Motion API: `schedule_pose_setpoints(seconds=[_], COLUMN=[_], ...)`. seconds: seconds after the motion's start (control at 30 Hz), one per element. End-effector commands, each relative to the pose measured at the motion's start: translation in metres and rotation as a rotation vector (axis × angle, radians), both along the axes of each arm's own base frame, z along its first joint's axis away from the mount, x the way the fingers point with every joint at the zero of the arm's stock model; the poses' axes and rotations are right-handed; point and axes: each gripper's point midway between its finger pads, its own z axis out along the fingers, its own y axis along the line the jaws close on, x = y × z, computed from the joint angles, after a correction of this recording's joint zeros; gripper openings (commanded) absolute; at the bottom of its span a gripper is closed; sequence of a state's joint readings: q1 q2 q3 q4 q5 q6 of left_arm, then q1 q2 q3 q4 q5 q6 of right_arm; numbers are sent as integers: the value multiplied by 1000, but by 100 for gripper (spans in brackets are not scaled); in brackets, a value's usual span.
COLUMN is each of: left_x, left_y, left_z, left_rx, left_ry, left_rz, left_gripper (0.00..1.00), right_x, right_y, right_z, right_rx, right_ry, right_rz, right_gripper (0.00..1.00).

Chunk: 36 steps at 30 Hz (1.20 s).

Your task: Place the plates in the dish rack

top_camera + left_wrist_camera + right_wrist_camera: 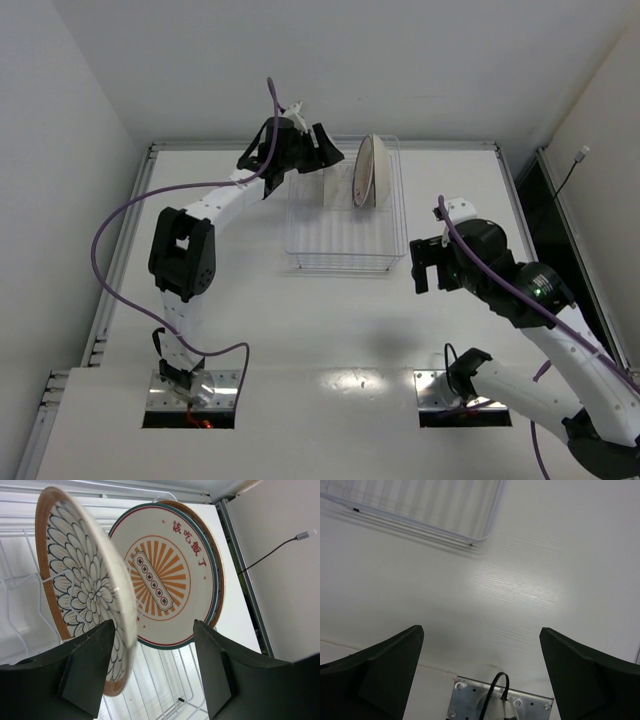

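The plates [365,172] stand upright at the far end of the dish rack [345,252]; its near rows are open. The sunburst plate [160,580] has red Chinese writing. The left jaws are spread, with the scale-pattern plate [82,575] beside one finger [87,670]. The right jaws are spread wide over the desk [530,580].

Your left arm [225,200] and right arm [575,345] have white links and black joint housings, each trailed by a purple cable [274,108]. The left pincer [154,630] and right pincer [481,630] carry matte black fingers [87,670]. 2 screwed metal plates [465,700] hold the bases.
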<state>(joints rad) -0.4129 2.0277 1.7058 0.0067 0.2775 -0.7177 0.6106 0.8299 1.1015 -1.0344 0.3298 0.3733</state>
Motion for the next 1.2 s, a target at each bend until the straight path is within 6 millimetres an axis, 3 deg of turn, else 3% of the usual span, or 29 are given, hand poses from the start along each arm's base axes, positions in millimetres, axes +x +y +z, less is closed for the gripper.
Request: schedule_pose_setpoints(seconds=[0.0,0.2,0.33,0.53,0.57,0.63,0.67,0.83,0.9,0.97,1.1,1.17], left_x=[-6,-16,-26,-48,-52,-64,-71,-108,-125,-141,-166,-179], left_y=[-9,-4,9,12,12,12,12,-5,-3,7,24,43], left_z=[30,31,39,52,41,52,44,56,60,74,69,78], left_rx=[-17,-16,-13,0,7,-11,-12,-45,-21,3,111,186], left_ry=[-69,-65,-66,-88,-58,-78,-65,-83,-95,-119,-156,-209], left_rz=[-46,-72,-74,-124,-135,-170,-184,-313,-341,-341,-356,-322], left_gripper=[61,61,65,73,74,74,74,74,74,75,75,75], right_x=[4,3,5,8,9,9,11,11,12,11,11,12], right_y=[3,3,1,-9,-9,-8,-7,4,7,9,20,21], right_z=[22,29,37,50,51,51,52,55,53,56,62,64], right_rx=[42,57,66,81,76,77,77,110,118,131,182,188], right_ry=[-49,-59,-71,-110,-104,-94,-94,-74,-61,-62,-75,-83], right_rz=[-3,-8,-37,-117,-117,-123,-123,-95,-92,-82,-42,-41], right_gripper=[100,100,100,100,100,100,100,100,100,100,100,100])
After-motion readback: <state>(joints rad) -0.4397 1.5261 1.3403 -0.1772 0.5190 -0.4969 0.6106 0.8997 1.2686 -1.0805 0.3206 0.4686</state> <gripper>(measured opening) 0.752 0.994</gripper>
